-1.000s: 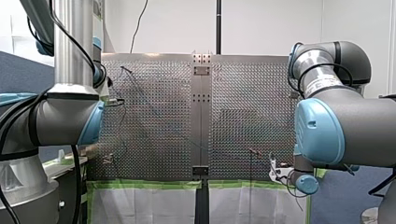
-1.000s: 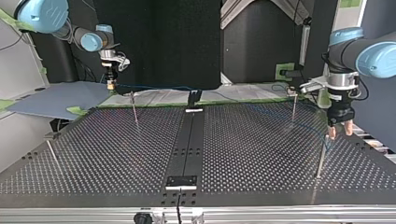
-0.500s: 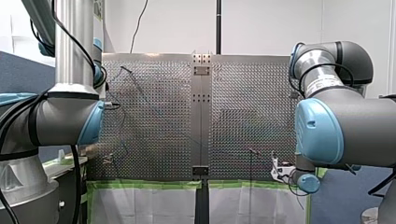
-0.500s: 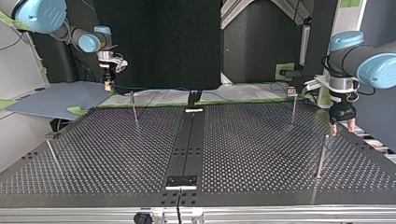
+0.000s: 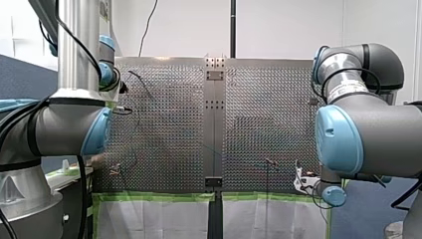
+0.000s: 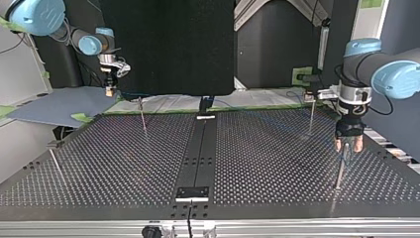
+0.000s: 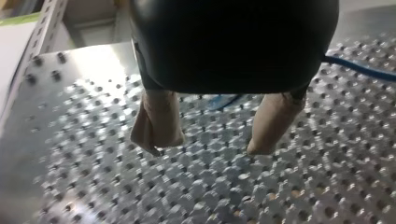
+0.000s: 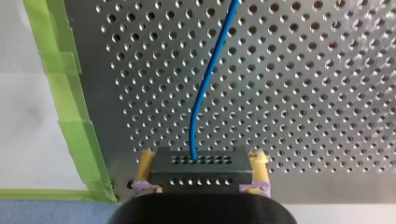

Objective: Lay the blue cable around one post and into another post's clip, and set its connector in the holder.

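Four posts [image 6: 340, 171] stood on the table [image 6: 124, 163]. One blue cable [image 8: 210, 74] ran out over the holes from one connector [image 8: 201, 175], which my right gripper's [image 8: 203, 158] yellow pads clamped. My left gripper [image 7: 212, 142] hung empty, fingers apart. Since a second earlier it had shifted towards the top view's left, nearer a post.

There was the black connector [image 8: 201, 170], a block with two rows of holes, clamped between the yellow pads [image 8: 147, 161] of my right tool [image 8: 202, 157]! The blue cable [image 8: 205, 88] left its holed face and curved away over the perforated counter [image 8: 303, 93]. Thin metal posts [image 6: 142, 115] stood upright on the counter, and more cable lay under my left tool [image 7: 208, 147].
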